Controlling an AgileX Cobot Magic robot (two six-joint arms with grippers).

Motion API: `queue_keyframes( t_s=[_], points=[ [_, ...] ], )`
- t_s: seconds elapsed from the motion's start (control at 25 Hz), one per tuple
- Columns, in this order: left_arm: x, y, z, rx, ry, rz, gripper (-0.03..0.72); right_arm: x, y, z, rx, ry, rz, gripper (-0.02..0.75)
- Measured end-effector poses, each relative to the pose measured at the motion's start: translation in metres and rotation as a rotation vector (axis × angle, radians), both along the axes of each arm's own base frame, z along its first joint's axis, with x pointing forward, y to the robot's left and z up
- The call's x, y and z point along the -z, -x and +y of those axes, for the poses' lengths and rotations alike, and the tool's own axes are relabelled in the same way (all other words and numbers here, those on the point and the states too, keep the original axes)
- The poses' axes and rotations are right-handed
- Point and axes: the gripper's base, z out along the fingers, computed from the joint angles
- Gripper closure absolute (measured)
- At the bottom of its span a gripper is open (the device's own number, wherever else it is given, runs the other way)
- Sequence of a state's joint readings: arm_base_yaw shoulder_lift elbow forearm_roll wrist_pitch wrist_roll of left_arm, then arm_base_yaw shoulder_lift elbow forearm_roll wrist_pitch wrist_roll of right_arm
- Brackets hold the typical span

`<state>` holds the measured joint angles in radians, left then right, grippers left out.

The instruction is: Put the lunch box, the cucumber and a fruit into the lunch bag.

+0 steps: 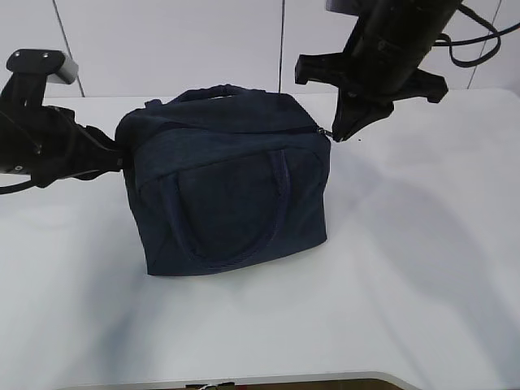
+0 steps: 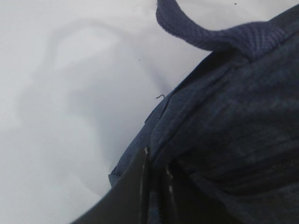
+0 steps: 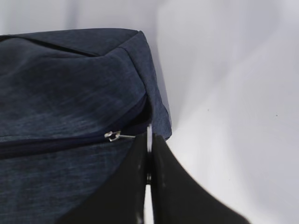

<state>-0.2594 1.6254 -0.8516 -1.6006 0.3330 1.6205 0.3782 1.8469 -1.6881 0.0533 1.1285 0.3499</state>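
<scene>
Lunch bag (image 1: 231, 183) sits mid-frame — left gripper (image 1: 122, 158) pinches its left edge, right gripper (image 1: 337, 134) clamps the zipper pull (image 3: 113, 136).

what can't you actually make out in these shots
- Inside of the lunch bag: hidden in every view by its own fabric, so the contents cannot be told.
- What the right end effector pinches: the zipper pull runs toward its shut tips, but the tips cover the contact.
- Left end effector: exterior view hides its tips behind the bag; wrist view crops it at the bottom edge.
</scene>
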Motion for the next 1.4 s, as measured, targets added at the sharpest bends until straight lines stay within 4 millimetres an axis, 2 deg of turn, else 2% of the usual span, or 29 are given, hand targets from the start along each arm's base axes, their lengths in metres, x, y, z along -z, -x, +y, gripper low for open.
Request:
queue_keyframes(
  t_s=[0.2, 0.64, 0.96, 1.2, 1.4],
  points=[
    [0.0, 0.0, 0.001, -0.008, -0.006, -0.001, 0.698, 0.005, -0.003, -0.001, 0.001, 0.021, 0.004, 0.733],
    [0.0, -0.001, 0.002, -0.018, -0.015, -0.003, 0.698, 0.004, -0.012, -0.021, 0.07, -0.033, 0.029, 0.733],
    [0.0, -0.001, 0.002, -0.017, -0.016, -0.004, 0.698, 0.004, -0.015, -0.024, 0.031, -0.03, 0.009, 0.733],
    [0.001, -0.001, 0.002, -0.019, -0.017, -0.004, 0.698, 0.027, -0.027, -0.023, -0.01, -0.011, 0.036, 0.733],
    [0.001, -0.001, 0.003, -0.026, -0.022, -0.005, 0.698, 0.03, -0.033, -0.022, -0.026, -0.016, -0.007, 0.733]
  ],
)
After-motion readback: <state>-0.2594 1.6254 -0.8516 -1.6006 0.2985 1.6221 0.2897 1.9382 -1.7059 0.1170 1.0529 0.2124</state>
